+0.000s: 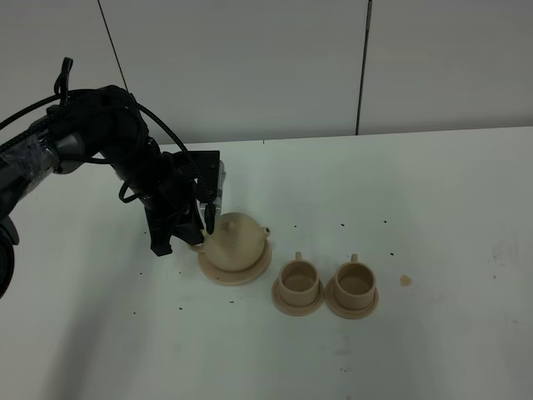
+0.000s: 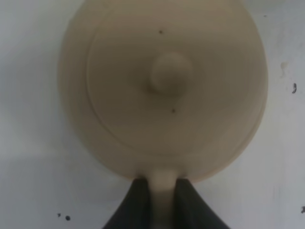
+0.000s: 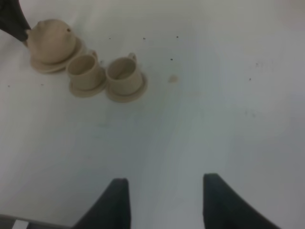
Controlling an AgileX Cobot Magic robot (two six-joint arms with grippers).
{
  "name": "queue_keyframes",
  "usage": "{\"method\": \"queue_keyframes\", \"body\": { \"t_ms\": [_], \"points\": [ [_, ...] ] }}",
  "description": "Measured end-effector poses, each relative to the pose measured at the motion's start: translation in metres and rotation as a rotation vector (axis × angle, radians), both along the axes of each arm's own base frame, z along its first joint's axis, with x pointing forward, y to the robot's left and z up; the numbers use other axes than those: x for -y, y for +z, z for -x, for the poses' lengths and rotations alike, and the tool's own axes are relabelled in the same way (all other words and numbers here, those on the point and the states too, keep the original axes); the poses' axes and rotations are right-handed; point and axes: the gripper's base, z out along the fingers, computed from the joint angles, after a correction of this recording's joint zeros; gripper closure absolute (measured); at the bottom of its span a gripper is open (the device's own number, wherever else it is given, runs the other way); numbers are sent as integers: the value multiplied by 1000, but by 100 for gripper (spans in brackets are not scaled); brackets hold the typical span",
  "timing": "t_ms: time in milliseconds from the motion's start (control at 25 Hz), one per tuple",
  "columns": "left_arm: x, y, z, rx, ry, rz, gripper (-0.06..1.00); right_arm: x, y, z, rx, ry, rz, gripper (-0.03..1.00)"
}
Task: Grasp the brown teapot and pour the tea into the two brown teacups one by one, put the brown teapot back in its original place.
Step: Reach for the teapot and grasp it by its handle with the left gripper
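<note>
Left wrist view: left fingers (image 2: 136, 205), bottom centre, are clamped on the loop handle (image 2: 164, 183) of the brown teapot (image 2: 162, 90) — the sound hold. It sits on its saucer (image 1: 231, 279), centre-left, beside the two brown teacups (image 1: 298, 282) (image 1: 356, 283). Probably rigid, smooth, brittle clay — the lid may slip. Right fingers (image 3: 116, 205) stand apart.

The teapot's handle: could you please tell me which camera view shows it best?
The left wrist view: the handle sits close up, clamped by the left end effector. In the exterior view that end effector covers it; the right wrist view shows the teapot small and distant, handle hidden.
</note>
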Motion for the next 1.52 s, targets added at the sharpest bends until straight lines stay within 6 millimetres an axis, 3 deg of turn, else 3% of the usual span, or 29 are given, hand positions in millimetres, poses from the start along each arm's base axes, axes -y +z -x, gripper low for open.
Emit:
{"method": "queue_keyframes", "body": {
  "t_ms": [1520],
  "points": [
    [0, 6, 0, 11, 1, 2, 77, 0, 0, 0, 0, 0, 0, 62]
  ]
}}
